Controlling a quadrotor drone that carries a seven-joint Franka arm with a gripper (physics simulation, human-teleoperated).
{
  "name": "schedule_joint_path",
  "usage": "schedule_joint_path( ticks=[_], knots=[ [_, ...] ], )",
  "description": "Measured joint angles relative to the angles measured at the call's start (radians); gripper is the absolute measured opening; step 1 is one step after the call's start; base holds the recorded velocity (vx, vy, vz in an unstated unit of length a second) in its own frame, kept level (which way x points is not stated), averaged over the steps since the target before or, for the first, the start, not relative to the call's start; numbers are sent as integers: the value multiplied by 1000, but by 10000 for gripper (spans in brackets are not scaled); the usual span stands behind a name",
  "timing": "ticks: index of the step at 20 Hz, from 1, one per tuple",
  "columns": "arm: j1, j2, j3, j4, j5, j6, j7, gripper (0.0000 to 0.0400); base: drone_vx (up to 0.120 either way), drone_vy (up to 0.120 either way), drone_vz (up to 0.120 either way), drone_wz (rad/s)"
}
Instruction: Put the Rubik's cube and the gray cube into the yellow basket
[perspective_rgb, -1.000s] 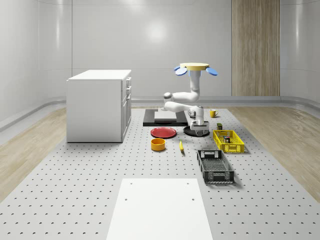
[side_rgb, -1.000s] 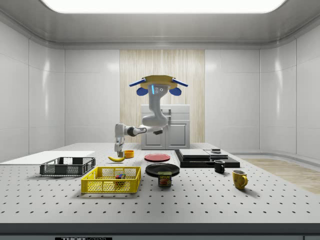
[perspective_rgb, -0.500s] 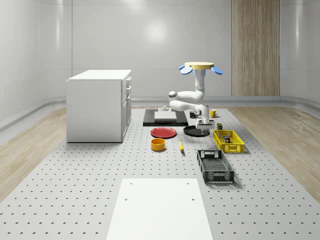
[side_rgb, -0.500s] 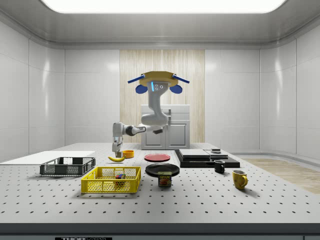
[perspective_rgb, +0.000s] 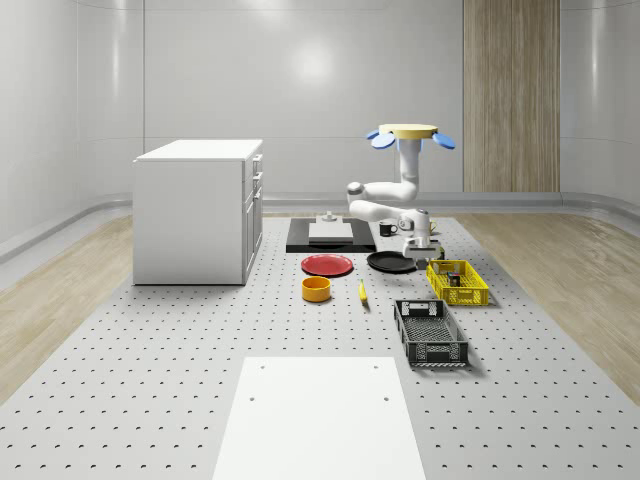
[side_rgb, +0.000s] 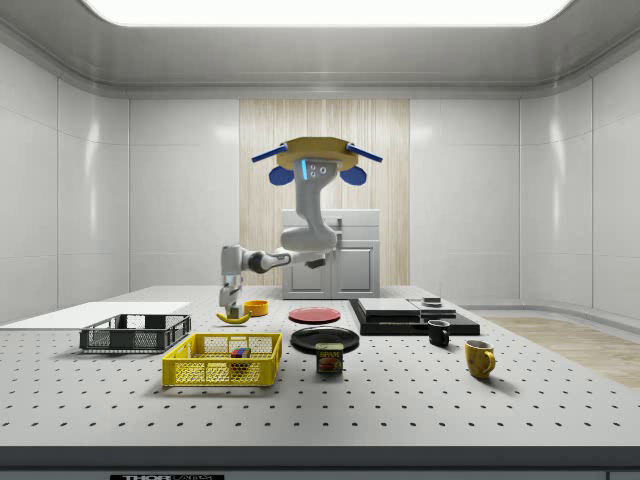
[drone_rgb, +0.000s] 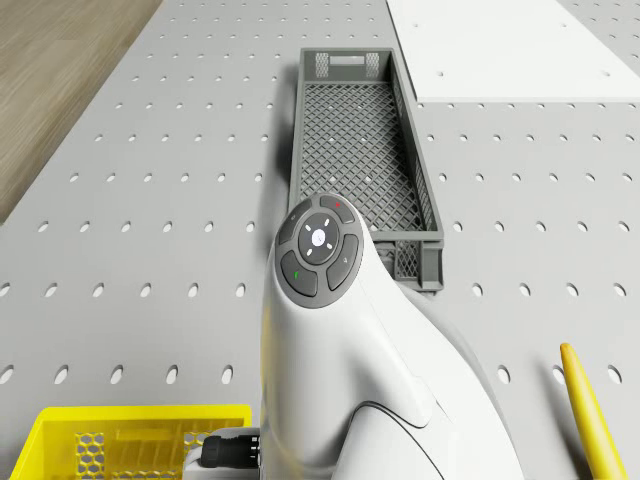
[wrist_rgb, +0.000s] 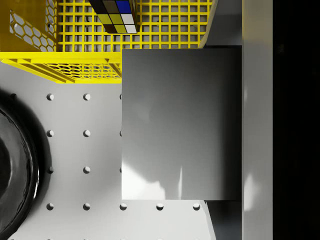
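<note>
The drone (perspective_rgb: 412, 134) hovers above the far part of the table, its arm bent down and forward. My gripper (perspective_rgb: 420, 243) hangs just beside the far end of the yellow basket (perspective_rgb: 457, 282), between it and the black plate (perspective_rgb: 390, 262). It is shut on the gray cube (wrist_rgb: 180, 125), with one finger (wrist_rgb: 257, 125) pressed against the cube's side. The cube hangs over the table at the basket's rim (wrist_rgb: 65, 65). The Rubik's cube (wrist_rgb: 118, 14) lies inside the basket, and the side view has it (side_rgb: 238, 352) behind the mesh wall (side_rgb: 222, 360).
A black basket (perspective_rgb: 430, 332) stands in front of the yellow one. A banana (perspective_rgb: 362, 291), an orange bowl (perspective_rgb: 317, 289) and a red plate (perspective_rgb: 328, 265) lie to the whole-scene view's left. A can (side_rgb: 329, 358), two mugs and a white cabinet (perspective_rgb: 198, 210) stand nearby.
The drone and arm have drifted to the whole-scene view's right, carrying the gripper and gray cube from over the black plate to the yellow basket's end.
</note>
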Motion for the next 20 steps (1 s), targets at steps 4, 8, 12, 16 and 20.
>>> schedule_joint_path(
  ticks=[4,8,12,16,20],
  knots=[
    [-1,-3,0,0,1,3,1,250,40,120,0,0],
    [-2,-6,0,0,3,5,2,250,100,120,0,0],
    [-3,-8,1,1,4,8,2,250,50,120,0,0],
    [-4,-11,1,1,5,10,3,250,20,120,0,0],
    [-5,-13,1,1,6,12,4,250,0,120,0,0]
  ],
)
